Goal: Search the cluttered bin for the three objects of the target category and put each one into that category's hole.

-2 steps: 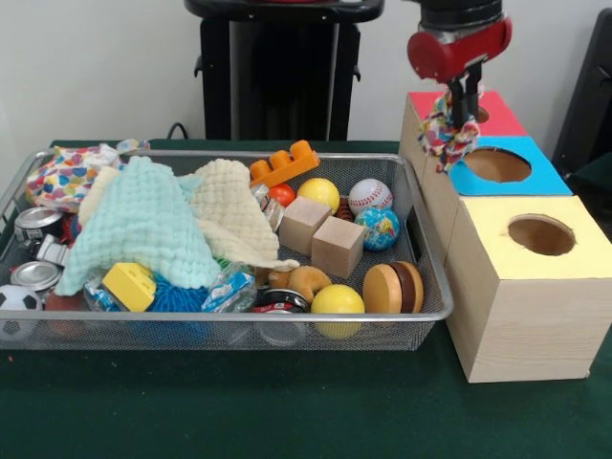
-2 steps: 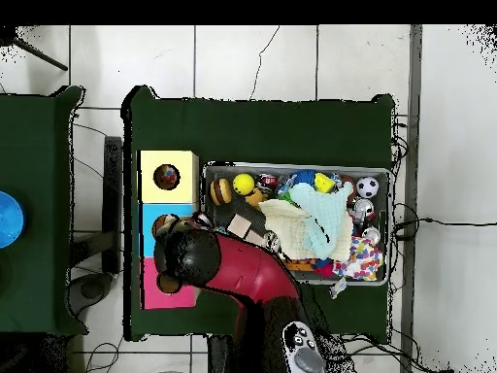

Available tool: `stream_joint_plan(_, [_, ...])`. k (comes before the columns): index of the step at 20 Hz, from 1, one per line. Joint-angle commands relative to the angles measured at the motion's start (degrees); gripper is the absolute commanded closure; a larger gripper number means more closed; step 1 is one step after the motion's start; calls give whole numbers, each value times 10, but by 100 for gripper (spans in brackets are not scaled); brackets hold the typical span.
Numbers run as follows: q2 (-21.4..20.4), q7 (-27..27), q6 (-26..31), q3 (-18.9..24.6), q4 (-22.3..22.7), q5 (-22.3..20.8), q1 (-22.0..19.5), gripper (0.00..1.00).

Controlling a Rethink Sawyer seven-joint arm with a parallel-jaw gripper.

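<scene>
Dangling from gripper, rope toy, near blue-topped box

Arm: red and black, reaching down from above. Gripper: pointing straight down, fingers closed on a multicoloured rope toy that hangs from them.

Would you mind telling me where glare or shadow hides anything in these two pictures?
Front view: even light; a soft shadow under the wire mesh bin, and the yellow-topped wooden box's hole is dim inside. The pincer holds a multicoloured knotted rope toy, clearly seen. Overhead view: no glare, but the red and black arm covers the pincer and part of the boxes.
</scene>
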Motion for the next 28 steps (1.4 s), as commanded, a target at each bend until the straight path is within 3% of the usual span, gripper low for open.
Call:
stream_joint_plan(1, [-16,236,56,-19,-41,45,16,100])
stream_joint_plan(5, [-15,259,85,-34,-67,51,33,100])
stream_joint_plan(11, [47,266,36,-56,-103,38,56,100])
stream_joint_plan(19, [97,287,93,-75,-206,20,69,100])
stream_joint_plan(28, [145,286,52,-66,-225,25,75,100])
